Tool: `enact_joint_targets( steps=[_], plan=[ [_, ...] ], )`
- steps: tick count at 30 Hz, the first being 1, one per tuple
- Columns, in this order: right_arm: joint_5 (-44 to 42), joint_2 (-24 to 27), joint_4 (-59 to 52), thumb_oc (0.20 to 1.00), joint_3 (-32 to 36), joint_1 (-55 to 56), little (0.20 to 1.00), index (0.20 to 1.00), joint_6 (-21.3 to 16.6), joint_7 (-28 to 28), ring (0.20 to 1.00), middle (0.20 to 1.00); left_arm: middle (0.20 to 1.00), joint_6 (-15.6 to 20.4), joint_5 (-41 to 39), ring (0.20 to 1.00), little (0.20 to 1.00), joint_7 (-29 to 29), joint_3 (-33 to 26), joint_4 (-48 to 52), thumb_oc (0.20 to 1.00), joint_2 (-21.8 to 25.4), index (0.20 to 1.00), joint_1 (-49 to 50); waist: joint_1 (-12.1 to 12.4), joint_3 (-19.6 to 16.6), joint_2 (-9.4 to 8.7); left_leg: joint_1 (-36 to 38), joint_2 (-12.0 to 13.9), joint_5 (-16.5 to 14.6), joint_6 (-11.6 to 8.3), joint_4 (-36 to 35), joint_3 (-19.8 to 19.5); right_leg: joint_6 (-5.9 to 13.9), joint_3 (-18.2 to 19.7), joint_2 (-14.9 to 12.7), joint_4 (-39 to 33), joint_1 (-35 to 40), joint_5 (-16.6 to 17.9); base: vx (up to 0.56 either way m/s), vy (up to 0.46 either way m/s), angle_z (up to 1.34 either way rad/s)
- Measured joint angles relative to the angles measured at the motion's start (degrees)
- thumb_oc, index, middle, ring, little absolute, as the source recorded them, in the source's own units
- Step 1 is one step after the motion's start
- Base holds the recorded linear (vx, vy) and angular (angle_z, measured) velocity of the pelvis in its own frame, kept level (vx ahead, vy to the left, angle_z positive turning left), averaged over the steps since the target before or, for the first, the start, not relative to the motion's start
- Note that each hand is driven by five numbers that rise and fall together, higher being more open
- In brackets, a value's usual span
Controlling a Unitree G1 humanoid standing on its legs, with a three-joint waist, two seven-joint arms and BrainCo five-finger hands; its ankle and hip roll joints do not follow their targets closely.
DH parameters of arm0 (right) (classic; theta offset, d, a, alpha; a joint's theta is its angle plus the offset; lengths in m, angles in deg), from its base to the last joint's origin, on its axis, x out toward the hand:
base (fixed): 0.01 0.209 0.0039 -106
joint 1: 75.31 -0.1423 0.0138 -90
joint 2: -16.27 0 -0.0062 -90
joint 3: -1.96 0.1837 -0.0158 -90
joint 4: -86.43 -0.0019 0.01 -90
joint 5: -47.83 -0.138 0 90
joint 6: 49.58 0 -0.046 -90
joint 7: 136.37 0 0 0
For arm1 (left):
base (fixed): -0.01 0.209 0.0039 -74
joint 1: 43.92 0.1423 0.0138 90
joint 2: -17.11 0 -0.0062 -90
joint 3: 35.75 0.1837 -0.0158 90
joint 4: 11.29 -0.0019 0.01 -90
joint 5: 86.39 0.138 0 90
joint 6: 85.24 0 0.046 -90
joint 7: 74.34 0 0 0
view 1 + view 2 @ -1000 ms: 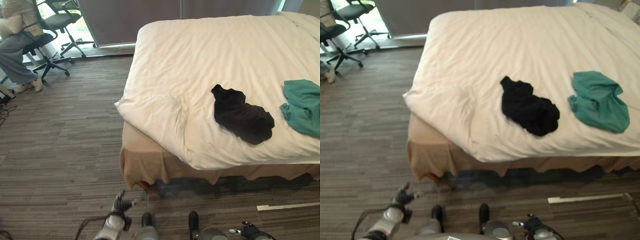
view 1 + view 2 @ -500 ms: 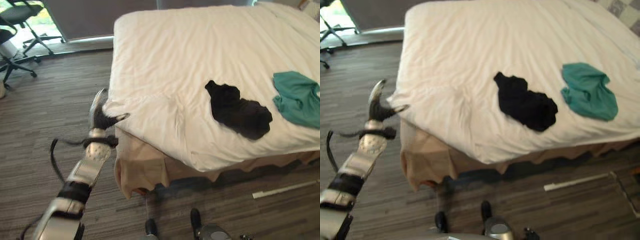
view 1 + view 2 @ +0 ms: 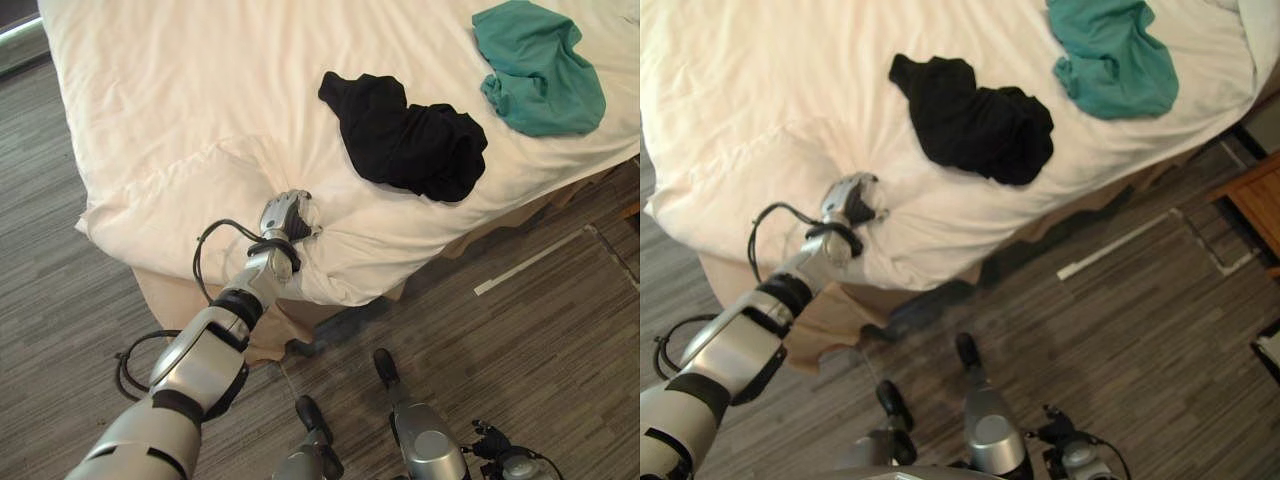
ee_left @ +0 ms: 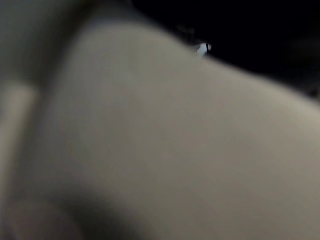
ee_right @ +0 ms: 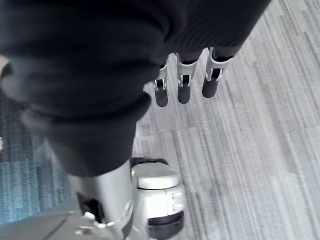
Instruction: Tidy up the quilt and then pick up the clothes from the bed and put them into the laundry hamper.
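Note:
A white quilt [image 3: 200, 90] covers the bed, rumpled at its near corner. On it lie a black garment [image 3: 405, 140] and, further right, a teal garment [image 3: 540, 65]. My left hand [image 3: 287, 213] rests on the quilt's front edge, left of the black garment, with its fingers curled into a fold of the quilt. In the left wrist view there is pale cloth [image 4: 165, 150] right up close. My right hand [image 3: 1060, 432] hangs low over the floor by my side, and its fingers [image 5: 182, 85] are straight and hold nothing.
A beige bed skirt [image 3: 175, 300] hangs under the quilt's near corner. A white strip [image 3: 530, 262] lies on the striped grey floor by the bed. A wooden piece of furniture [image 3: 1255, 200] stands at the right.
The camera has swung over the bed. My left hand has gone from beside the quilt's corner onto its front edge and closed on a fold. The right hand stays low.

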Motion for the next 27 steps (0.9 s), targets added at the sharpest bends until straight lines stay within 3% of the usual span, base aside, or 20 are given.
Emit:
enact_joint_targets(
  steps=[4,9,11,14,15,17,18,19,20,21,22,25,27],
  plan=[
    [-0.01,0.03,-0.64,1.0,0.12,-0.28,1.0,1.0,-0.14,-0.38,1.0,1.0,0.2,-0.86,1.85,0.2,0.2,-0.14,-3.32,-2.6,0.2,1.83,0.2,3.38,0.39,-0.31,0.29,3.22,0.66,-1.77,-0.75,-0.04,-0.31,-1.21,-0.42,0.68,-0.02,2.97,-0.99,0.05,-0.002,-0.05],
    [0.13,0.09,-0.83,1.0,0.69,0.6,1.0,1.0,0.21,-0.52,1.0,1.0,0.2,-0.54,2.08,0.2,0.2,-0.04,-7.19,3.13,0.2,2.49,0.2,9.53,2.53,-1.41,0.36,3.05,1.47,-1.72,-1.07,-0.03,-1.77,-1.67,-1.57,1.37,-0.01,3.74,-1.63,0.04,-0.022,0.08],
    [0.27,0.24,-0.73,1.0,0.8,1.11,1.0,1.0,0.53,-0.61,1.0,1.0,0.2,-1.28,1.99,0.2,0.2,0.15,-10.95,6.16,0.2,4.83,0.2,16.13,3.05,-2.18,0.45,4.21,2.12,-1.46,-1.21,-0.03,-2.76,-2.49,-2.59,1.9,-0.01,5.35,-1.71,0.04,-0.008,0.25],
    [0.26,0.56,-0.71,1.0,2.57,2.43,1.0,1.0,1.3,-0.55,1.0,1.0,0.2,-0.44,0.67,0.2,0.2,0.56,-19.97,7.04,0.2,8.45,0.2,30.09,5.88,-5.44,1.0,4.85,2.5,-1.5,-1.48,-0.01,-4.2,-3.26,-4.38,2.09,-0.02,6.62,-2.31,0.04,0.001,0.26],
    [0.25,0.65,-0.59,1.0,3.07,2.54,1.0,1.0,1.35,-0.56,1.0,1.0,0.2,-0.41,-0.41,0.2,0.2,0.5,-19.94,7.17,0.2,9.15,0.2,32.21,6.46,-6.41,0.93,4.79,2.5,-1.5,-1.47,-0.02,-4.48,-3.25,-4.51,2.09,-0.02,6.64,-2.33,0.04,0.01,0.26],
    [-0.26,1.01,-0.72,1.0,5.22,2.59,1.0,1.0,1.45,-0.55,1.0,1.0,1.0,-1.01,-2.15,1.0,1.0,0.32,-23.75,4.88,1.0,9.48,1.0,38.86,7.64,-8.28,0.61,4.8,2.28,-1.51,-1.45,-0.03,-5.09,-2.98,-5.23,1.79,-0.04,7.04,-2.73,0.04,0.023,0.19],
    [-0.7,1.31,-1.52,1.0,5.95,2.06,1.0,1.0,1.36,-0.61,1.0,1.0,1.0,-1.82,-3.48,1.0,1.0,0.21,-25.42,3.12,1.0,9.59,1.0,41.28,8.36,-8.54,0.6,4.78,2.17,-1.5,-1.42,-0.03,-5.4,-2.73,-5.5,1.68,-0.04,7.31,-2.91,0.04,0.04,0.11],
    [-2.59,2.35,-5.01,1.0,8.57,3.38,1.0,1.0,1.45,-0.75,1.0,1.0,1.0,-2.67,-5.74,1.0,1.0,-0.06,-31.18,0.25,1.0,9.08,1.0,46.37,8.44,-9.45,0.52,4.9,1.98,-2.13,-1.14,-0.03,-5.6,-2.65,-5.36,1.49,-0.33,7.36,-3.05,0.04,0.045,0.09],
    [-2.67,3.32,-7.26,1.0,8.87,3.33,1.0,1.0,1.56,-0.85,1.0,1.0,1.0,-3.43,-6.84,1.0,1.0,-0.13,-32.13,-1.3,1.0,9.09,1.0,49.12,9.01,-9.71,0.47,4.87,1.84,-2.06,-1.15,-0.04,-5.83,-2.63,-5.59,1.31,-0.33,7.47,-3.07,0.03,0.04,0.09],
    [-2.48,6.45,-18.08,1.0,9.15,5.53,1.0,1.0,3.19,-0.84,1.0,1.0,1.0,-3.51,-7.95,1.0,1.0,-0.21,-34.95,-4.13,1.0,7.56,1.0,54.36,9.33,-9.76,0.51,4.79,1.47,-2.41,-1.05,-0.04,-6.06,-2.16,-5.7,0.94,-0.35,7.54,-3.48,0.03,0.035,0.08],
    [-2.44,7.75,-21.71,1.0,9.26,6.6,1.0,1.0,2.34,-1.05,1.0,1.0,1.0,-3.94,-8.08,1.0,1.0,-0.37,-35.56,-5.44,1.0,7.46,1.0,55.61,8.89,-9.79,0.58,4.82,1.31,-2.25,-0.79,-0.03,-6.05,-2.16,-5.57,0.79,-0.36,7.42,-3.45,0.0,0.02,0.16],
    [-1.71,16.07,-37.77,1.0,10.35,4.04,1.0,1.0,-0.3,-2.73,1.0,1.0,1.0,-4.7,-10.2,1.0,1.0,-1.81,-35.23,-11.63,1.0,2.81,1.0,63.19,11.11,-10.99,0.0,4.3,0.74,-2.12,-0.59,-0.04,-6.49,-1.8,-5.89,0.16,-0.36,7.39,-3.33,0.01,0.016,0.13],
    [-0.17,18.82,-43.6,1.0,10.94,-0.23,1.0,1.0,-0.62,-3.24,1.0,1.0,1.0,-4.71,-10.27,1.0,1.0,-2.13,-34.15,-12.66,1.0,-0.09,1.0,64.86,12.49,-11.49,-0.45,3.76,0.77,-1.93,-0.49,-0.04,-6.46,-1.87,-6.82,-0.05,-0.36,7.63,-3.4,0.0,-0.003,0.14]
  ],
)
